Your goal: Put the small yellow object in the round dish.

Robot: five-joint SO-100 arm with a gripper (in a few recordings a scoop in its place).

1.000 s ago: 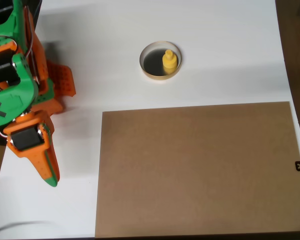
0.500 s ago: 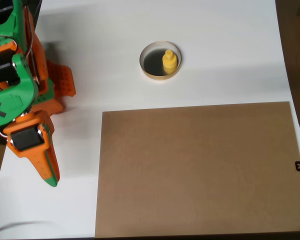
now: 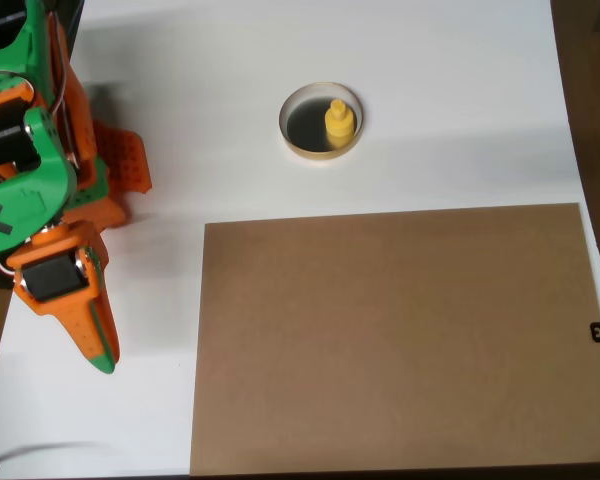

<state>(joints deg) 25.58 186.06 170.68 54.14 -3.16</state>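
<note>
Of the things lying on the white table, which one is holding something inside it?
The round dish: the small yellow object stands upright inside its dark interior, toward the right rim. The flat brown board has nothing on it.

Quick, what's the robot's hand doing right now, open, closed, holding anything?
Hand: empty and parked at the left edge, jaws together, so closed. The small yellow object sits in the round dish.

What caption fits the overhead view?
Small yellow object sits in the round dish; the hand rests apart at left.
</note>
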